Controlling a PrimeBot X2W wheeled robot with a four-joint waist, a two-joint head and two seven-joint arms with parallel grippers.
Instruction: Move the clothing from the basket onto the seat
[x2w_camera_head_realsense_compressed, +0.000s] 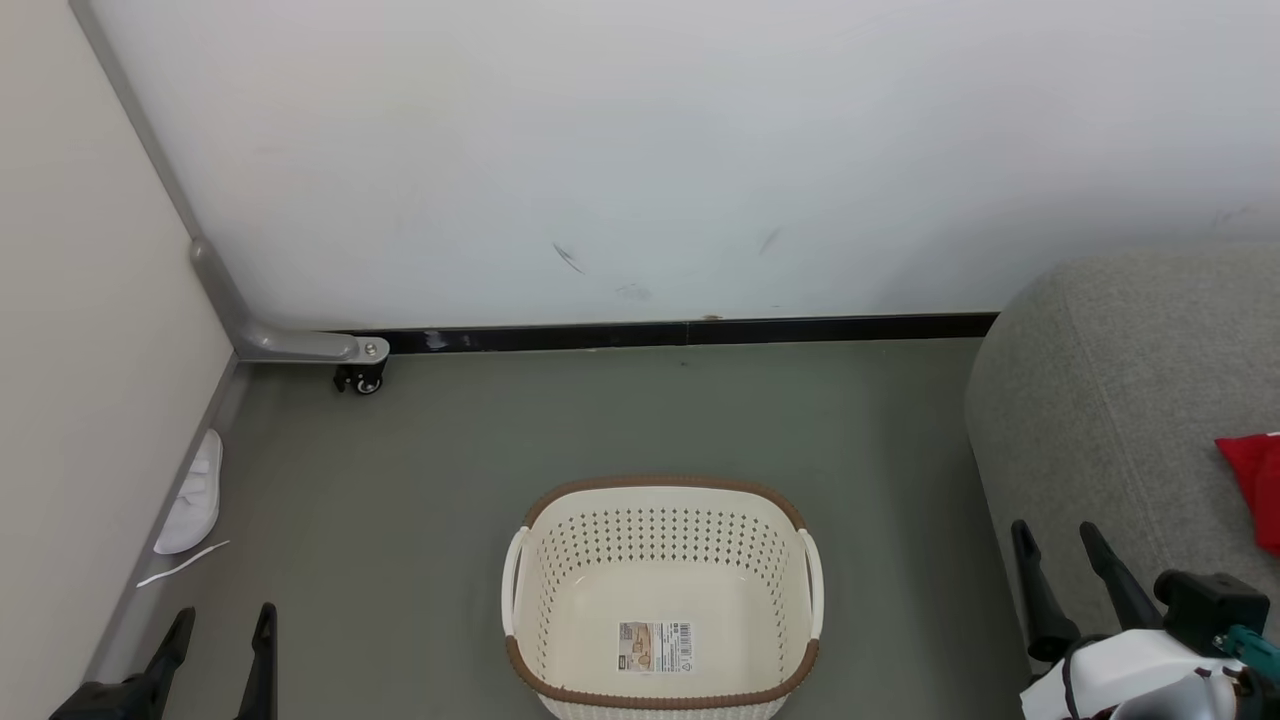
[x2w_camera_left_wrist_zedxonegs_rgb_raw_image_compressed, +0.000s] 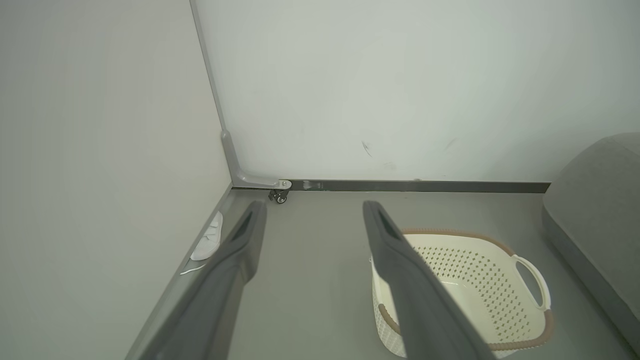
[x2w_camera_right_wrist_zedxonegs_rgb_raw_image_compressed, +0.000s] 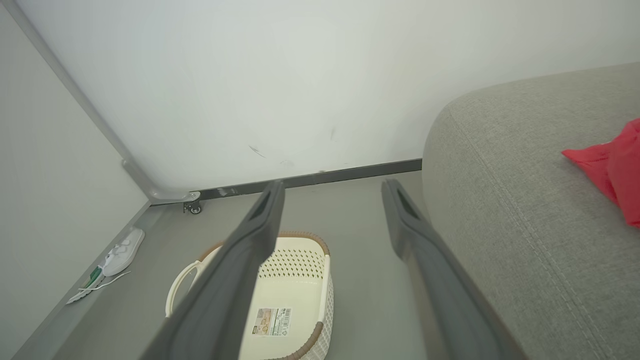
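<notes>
The cream-white perforated basket (x2w_camera_head_realsense_compressed: 660, 535) is noted as smooth, glossy plastic, with a brown woven-look rim (x2w_camera_head_realsense_compressed: 665, 484) and a paper label (x2w_camera_head_realsense_compressed: 655, 646). The grey sofa (x2w_camera_head_realsense_compressed: 1100, 400) is recorded as matt, coarse-woven cloth; the bright red clothing (x2w_camera_head_realsense_compressed: 1255, 480) as soft fabric.

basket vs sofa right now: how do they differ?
The basket is cream perforated plastic with a brown rim; the sofa is grey fabric. The basket holds no clothing, just a paper label on its bottom; the sofa carries red clothing. The basket is far smaller than the sofa. Both stand on the grey floor.
</notes>
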